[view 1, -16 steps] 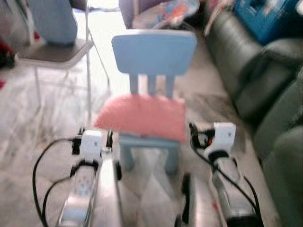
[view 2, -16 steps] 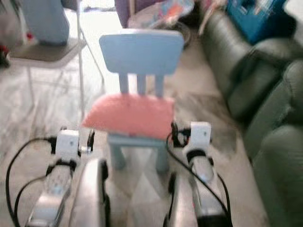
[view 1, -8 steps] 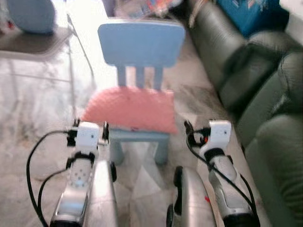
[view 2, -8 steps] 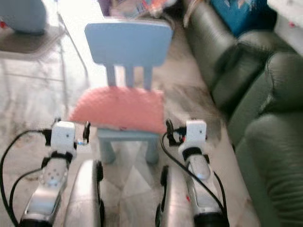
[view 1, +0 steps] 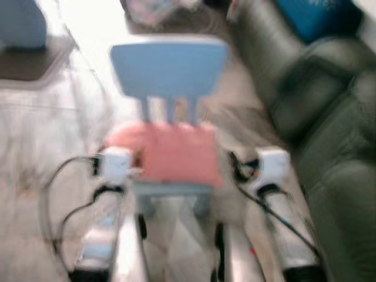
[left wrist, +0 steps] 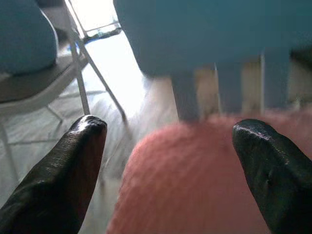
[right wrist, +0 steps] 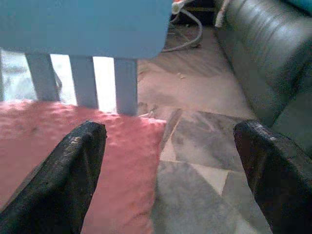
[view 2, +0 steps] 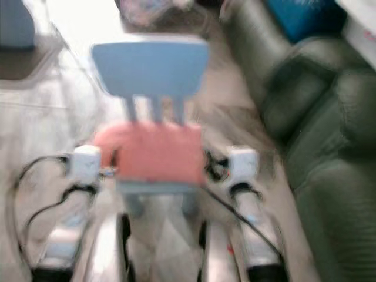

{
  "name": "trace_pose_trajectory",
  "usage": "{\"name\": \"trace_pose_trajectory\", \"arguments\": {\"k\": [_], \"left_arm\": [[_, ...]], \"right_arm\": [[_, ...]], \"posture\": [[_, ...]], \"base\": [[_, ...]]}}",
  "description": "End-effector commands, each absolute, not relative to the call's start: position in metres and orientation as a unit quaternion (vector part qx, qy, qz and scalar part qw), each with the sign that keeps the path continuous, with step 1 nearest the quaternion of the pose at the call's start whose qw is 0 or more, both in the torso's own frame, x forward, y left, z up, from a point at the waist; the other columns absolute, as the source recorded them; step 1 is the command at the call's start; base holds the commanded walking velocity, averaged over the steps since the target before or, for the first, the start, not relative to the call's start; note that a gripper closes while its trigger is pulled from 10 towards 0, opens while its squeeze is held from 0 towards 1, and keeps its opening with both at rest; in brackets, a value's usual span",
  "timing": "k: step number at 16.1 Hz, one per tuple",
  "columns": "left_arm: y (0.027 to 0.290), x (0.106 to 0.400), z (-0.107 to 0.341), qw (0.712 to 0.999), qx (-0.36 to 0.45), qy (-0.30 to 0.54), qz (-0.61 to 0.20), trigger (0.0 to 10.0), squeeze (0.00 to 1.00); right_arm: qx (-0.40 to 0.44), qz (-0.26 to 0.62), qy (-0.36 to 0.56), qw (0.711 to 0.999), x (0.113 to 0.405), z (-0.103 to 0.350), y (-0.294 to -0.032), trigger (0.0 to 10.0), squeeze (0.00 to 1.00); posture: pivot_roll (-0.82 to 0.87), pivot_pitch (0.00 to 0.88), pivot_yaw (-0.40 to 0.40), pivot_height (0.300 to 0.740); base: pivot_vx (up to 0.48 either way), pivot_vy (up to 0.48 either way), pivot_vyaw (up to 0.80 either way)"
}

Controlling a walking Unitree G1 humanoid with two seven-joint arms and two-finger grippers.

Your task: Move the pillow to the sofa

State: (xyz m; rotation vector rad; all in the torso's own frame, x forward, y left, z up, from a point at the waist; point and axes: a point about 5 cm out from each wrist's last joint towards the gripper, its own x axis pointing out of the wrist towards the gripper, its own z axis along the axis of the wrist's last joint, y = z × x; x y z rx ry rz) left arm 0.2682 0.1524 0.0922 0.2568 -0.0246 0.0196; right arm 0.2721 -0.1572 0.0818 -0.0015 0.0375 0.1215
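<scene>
A pink pillow (view 1: 167,154) lies on the seat of a small light-blue chair (view 1: 169,64) straight ahead. The dark green sofa (view 1: 329,123) runs along the right. My left gripper (left wrist: 168,161) is open at the pillow's left end, with the pink fabric (left wrist: 195,180) between its fingers. Over at the pillow's right edge my right gripper (right wrist: 170,165) is open too, one finger over the pillow (right wrist: 73,156), the other over the floor. In the eye views both wrists (view 1: 116,164) (view 1: 271,164) flank the seat. These views are blurred.
A grey folding chair (view 1: 29,59) with a blue cushion stands at the back left. Blue items lie on the sofa's far end (view 1: 317,17). Clutter sits behind the small chair (view 1: 158,9). Marble floor (view 1: 35,153) spreads to the left.
The camera has shifted and come closer to the chair. Both grippers now sit beside the pillow's ends rather than short of the seat.
</scene>
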Motion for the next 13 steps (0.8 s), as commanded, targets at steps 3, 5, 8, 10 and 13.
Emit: {"name": "trace_pose_trajectory", "arguments": {"k": [3, 5, 8, 10, 13], "left_arm": [[0.1645, 0.2616, 0.0788, 0.990, 0.137, 0.020, 0.027, 10.0, 0.00], [0.1642, 0.2621, 0.0788, 0.990, 0.137, 0.020, 0.027, 10.0, 0.00], [0.1645, 0.2627, 0.0789, 0.990, 0.139, 0.020, 0.030, 10.0, 0.00], [0.1646, 0.2626, 0.0788, 0.989, 0.141, 0.019, 0.031, 10.0, 0.00], [0.1654, 0.2619, 0.0783, 0.989, 0.147, 0.019, 0.028, 10.0, 0.00]], "right_arm": [[0.007, 0.081, 0.009, 0.997, 0.2727, 0.0857, -0.1460, 10.0, 0.00], [0.002, 0.083, 0.009, 0.997, 0.2732, 0.0860, -0.1462, 10.0, 0.00], [0.006, 0.082, 0.009, 0.997, 0.2739, 0.0860, -0.1464, 10.0, 0.00], [0.004, 0.093, 0.003, 0.996, 0.2737, 0.0873, -0.1444, 10.0, 0.00], [0.006, 0.089, 0.005, 0.996, 0.2742, 0.0870, -0.1447, 10.0, 0.00]], "posture": [[0.02, 0.138, -0.048, 0.557], [0.02, 0.138, -0.048, 0.574], [0.02, 0.138, -0.050, 0.587], [0.02, 0.139, -0.050, 0.587], [0.02, 0.138, -0.051, 0.587]], "base": [[0.000, 0.000, 0.36], [0.000, 0.000, 0.00], [0.000, 0.000, 0.00], [0.000, 0.000, 0.31], [0.358, 0.175, 0.39]]}}
